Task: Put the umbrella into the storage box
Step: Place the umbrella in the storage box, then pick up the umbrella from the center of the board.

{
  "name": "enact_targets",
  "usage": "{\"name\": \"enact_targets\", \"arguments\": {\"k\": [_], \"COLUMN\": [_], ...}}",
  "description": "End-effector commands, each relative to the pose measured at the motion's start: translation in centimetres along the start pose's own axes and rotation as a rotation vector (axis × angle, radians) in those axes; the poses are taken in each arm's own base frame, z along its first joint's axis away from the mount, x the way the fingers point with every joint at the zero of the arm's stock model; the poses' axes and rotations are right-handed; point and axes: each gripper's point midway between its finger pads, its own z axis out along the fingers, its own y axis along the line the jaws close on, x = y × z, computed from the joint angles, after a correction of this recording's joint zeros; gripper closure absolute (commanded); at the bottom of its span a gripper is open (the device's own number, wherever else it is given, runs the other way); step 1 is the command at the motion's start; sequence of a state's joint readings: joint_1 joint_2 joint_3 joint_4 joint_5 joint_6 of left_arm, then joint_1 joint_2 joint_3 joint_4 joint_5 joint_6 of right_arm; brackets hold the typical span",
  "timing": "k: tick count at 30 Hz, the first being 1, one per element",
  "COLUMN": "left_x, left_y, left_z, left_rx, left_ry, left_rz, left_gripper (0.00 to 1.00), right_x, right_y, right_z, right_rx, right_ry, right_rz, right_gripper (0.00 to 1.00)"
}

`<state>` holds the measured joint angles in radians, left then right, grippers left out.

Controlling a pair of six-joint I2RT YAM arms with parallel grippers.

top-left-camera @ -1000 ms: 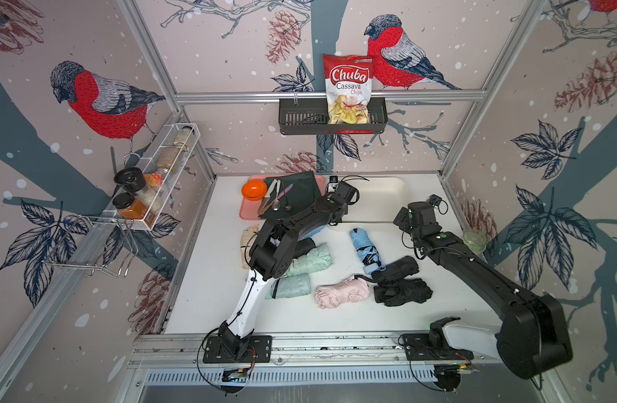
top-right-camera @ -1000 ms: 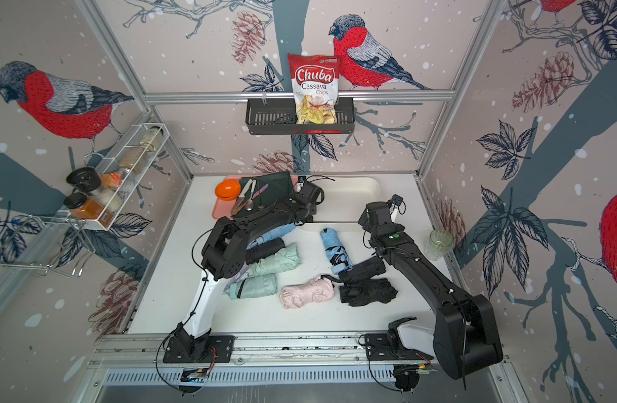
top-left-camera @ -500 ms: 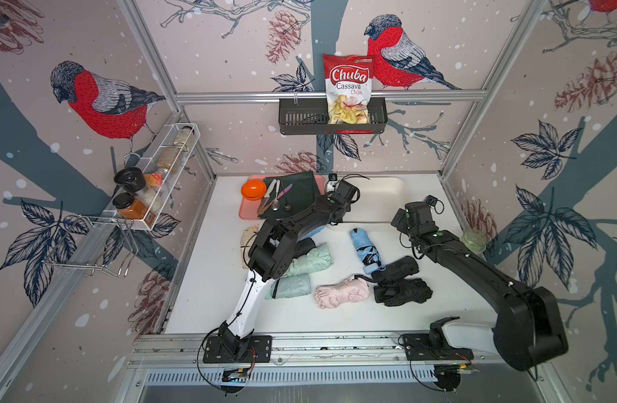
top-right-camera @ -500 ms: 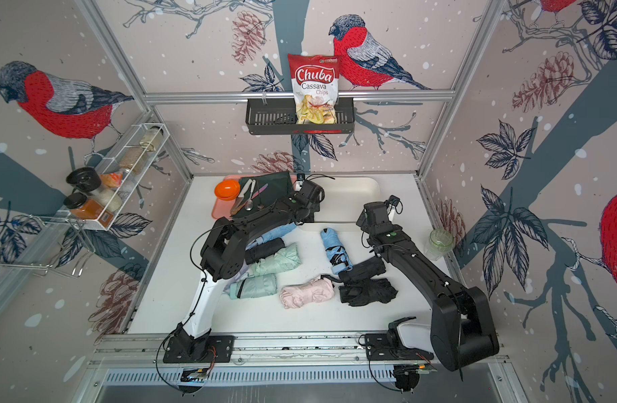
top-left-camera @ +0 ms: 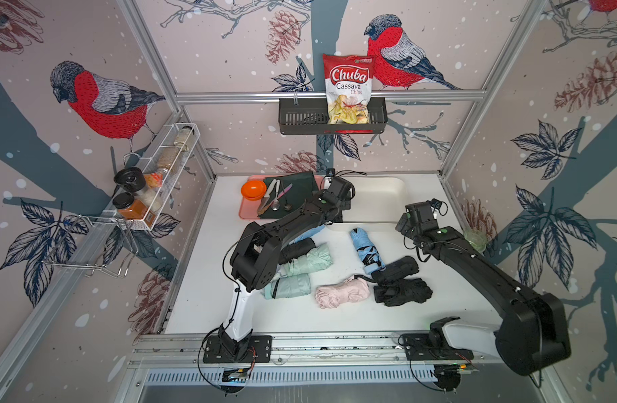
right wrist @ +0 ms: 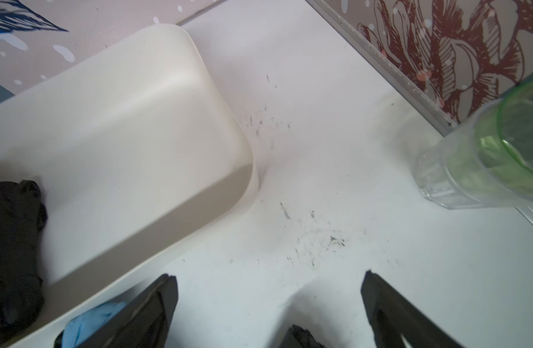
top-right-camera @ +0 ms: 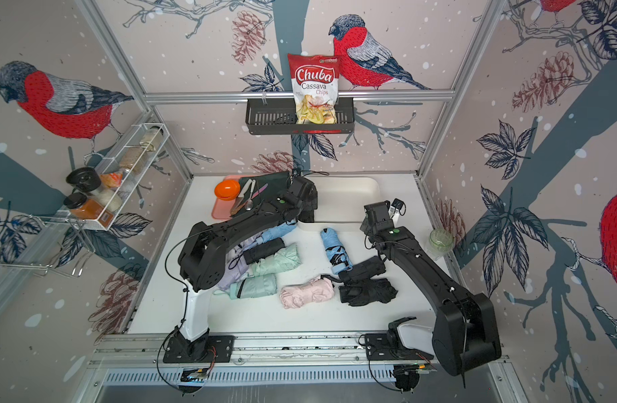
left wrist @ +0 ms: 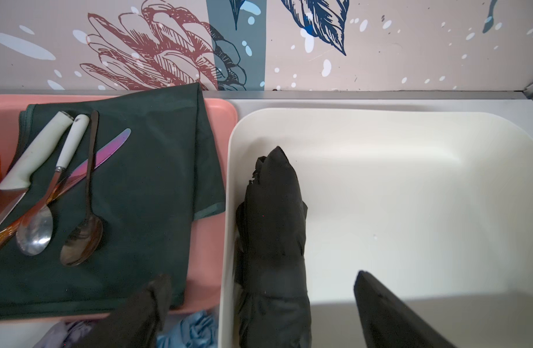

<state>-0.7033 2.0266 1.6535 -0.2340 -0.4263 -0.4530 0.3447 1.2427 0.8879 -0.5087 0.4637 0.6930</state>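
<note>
The left gripper (top-left-camera: 337,204) hangs over the cream storage box (top-left-camera: 380,195), with the pink tray (top-left-camera: 246,213) just to its left. In front of it lie a folded blue umbrella (top-left-camera: 366,249), a pink umbrella (top-left-camera: 342,292) and mint umbrellas (top-left-camera: 310,260). The right gripper (top-left-camera: 404,223) hovers to its right.

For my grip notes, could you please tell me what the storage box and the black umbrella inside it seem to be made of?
Storage box: likely moulded plastic, cream, satin-smooth; soft highlights, rounded corners. Black umbrella: probably thin synthetic fabric, matte; creased folds, no shine.
</note>
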Motion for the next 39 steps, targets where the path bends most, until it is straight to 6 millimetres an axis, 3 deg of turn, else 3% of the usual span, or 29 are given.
{"name": "enact_targets", "arguments": {"k": [1,5,10,14,19,23,29,39], "left_x": [-1.8,-1.5,-1.0,-0.8,-0.7,-0.4,0.1,0.5], "left_y": [-0.8,-0.5,-0.1,0.2,0.1,0.0,0.2,0.2], "left_z": [-1.8,-3.2,-4.2,-4.7,-4.8,-4.6,-4.5,-4.3], "left_rx": [0.085,0.125,0.153,0.172,0.185,0.19,0.185,0.19], "left_ry": [-0.082,-0.107,-0.129,-0.15,-0.147,-0.136,-0.12,-0.106], "left_rz": [-0.006,0.001,0.0,-0.013,-0.021,-0.022,-0.012,-0.006], "left_gripper": [0.02,0.02,0.02,0.02,0.02,0.02,0.02,0.02], "right_x": [3.5,7.3,10.7,12.4,14.3,16.7,18.6,20.2], "right_y": [-2.4,-3.2,-4.2,-5.1,-5.0,-4.7,-4.2,-4.3], "right_z": [-1.5,-3.5,-5.9,-7.6,-8.8,-8.5,-7.1,-4.5], "right_rx": [0.05,-0.011,-0.075,-0.072,-0.108,-0.119,-0.14,-0.131], "right_ry": [0.127,0.247,0.351,0.417,0.513,0.594,0.627,0.615], "right_rz": [0.026,0.102,0.187,0.218,0.244,0.252,0.296,0.321], "right_gripper": [0.0,0.0,0.0,0.0,0.0,0.0,0.0,0.0]}}
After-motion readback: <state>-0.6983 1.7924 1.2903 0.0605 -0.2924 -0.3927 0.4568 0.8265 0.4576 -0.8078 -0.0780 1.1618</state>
